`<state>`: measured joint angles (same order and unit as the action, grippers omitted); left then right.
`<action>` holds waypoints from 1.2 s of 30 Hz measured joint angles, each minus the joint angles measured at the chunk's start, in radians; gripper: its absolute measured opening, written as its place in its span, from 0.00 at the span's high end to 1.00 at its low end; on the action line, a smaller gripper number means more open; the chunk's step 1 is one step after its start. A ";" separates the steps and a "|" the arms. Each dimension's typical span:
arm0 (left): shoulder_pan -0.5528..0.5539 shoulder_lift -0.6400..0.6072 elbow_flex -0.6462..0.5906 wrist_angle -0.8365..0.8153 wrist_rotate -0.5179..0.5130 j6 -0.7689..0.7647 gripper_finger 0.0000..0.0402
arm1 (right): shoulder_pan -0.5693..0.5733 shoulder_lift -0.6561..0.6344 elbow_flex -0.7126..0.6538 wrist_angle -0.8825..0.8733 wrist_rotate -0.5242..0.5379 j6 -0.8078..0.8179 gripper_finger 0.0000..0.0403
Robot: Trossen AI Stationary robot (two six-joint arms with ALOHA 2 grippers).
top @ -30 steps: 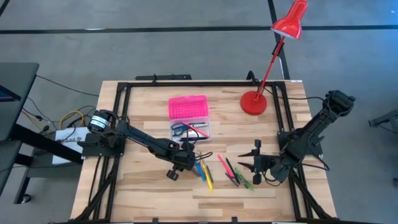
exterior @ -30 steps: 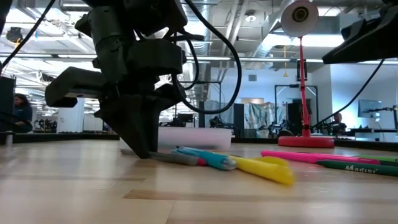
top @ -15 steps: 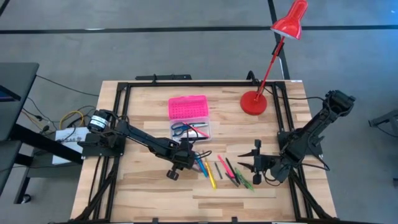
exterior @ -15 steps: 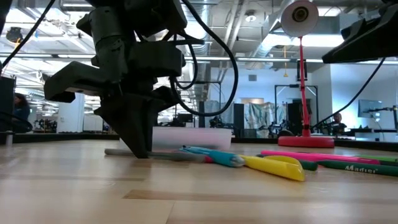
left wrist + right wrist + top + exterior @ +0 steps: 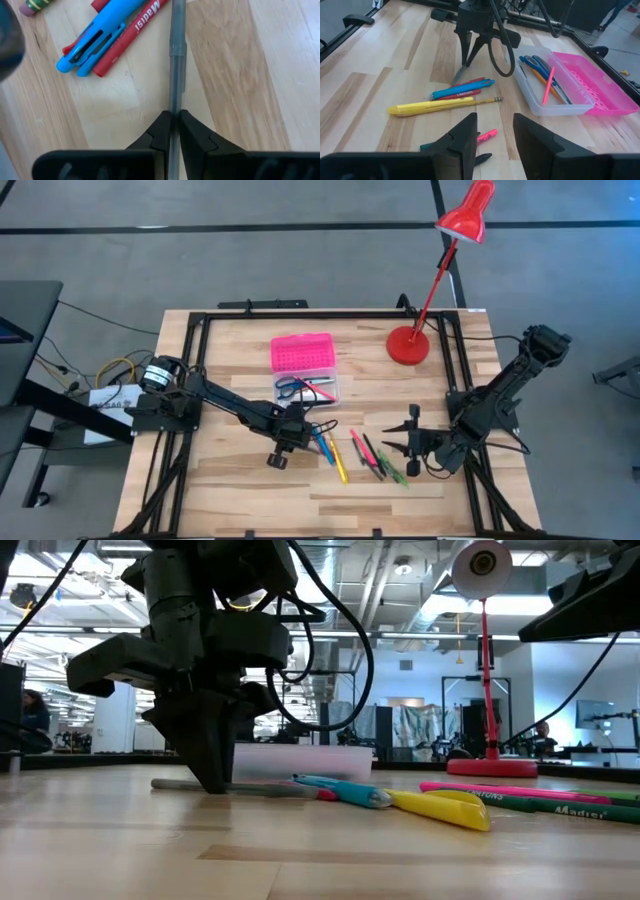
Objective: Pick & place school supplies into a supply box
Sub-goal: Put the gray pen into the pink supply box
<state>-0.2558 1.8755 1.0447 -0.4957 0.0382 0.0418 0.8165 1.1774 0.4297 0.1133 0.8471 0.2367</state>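
Note:
My left gripper (image 5: 298, 430) points down at the table, shut on a thin grey pen (image 5: 176, 50) that lies flat on the wood. Right beside it lie a blue pen (image 5: 92, 42) and a red pencil (image 5: 131, 35), then a yellow highlighter (image 5: 440, 808), a pink marker (image 5: 490, 792) and green markers (image 5: 390, 468). The supply box stands open behind them, its pink lid (image 5: 301, 352) laid back. Its clear base (image 5: 308, 390) holds blue-handled scissors and a few pens. My right gripper (image 5: 495, 140) waits open near the table's right edge, touching nothing. My left gripper pinches the grey pen between its two fingertips, partway along its barrel (image 5: 173, 107). The fingers come from above, pointing down, and lie across the pen. The pen stays on the table, its free end (image 5: 165, 783) sticking out toward the table's left.
A red lamp stands with its round base (image 5: 407, 345) at the far right of the table, its arm slanting up over the edge. A black frame (image 5: 300, 315) borders the tabletop. Bare wood (image 5: 230, 480) lies near and left of the pens.
My left gripper has moved a little toward the table's left edge, staying down and shut. The grey pen has slid along the table with it, so its end now sticks out on the gripper's left. The yellow highlighter has shifted slightly.

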 joint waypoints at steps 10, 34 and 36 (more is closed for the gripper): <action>-0.003 0.000 0.012 -0.041 -0.001 -0.017 0.96 | 0.000 0.000 0.000 -0.001 0.000 0.000 0.70; -0.048 0.013 0.331 -0.626 -0.417 -0.155 0.96 | 0.000 0.000 0.000 -0.007 -0.004 0.002 0.70; -0.037 0.011 0.348 -0.622 -0.488 -0.176 0.96 | 0.000 0.000 0.000 -0.007 -0.007 0.002 0.70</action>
<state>-0.2931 1.8867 1.3922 -1.1179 -0.4497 -0.1346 0.8165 1.1778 0.4297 0.1059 0.8404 0.2382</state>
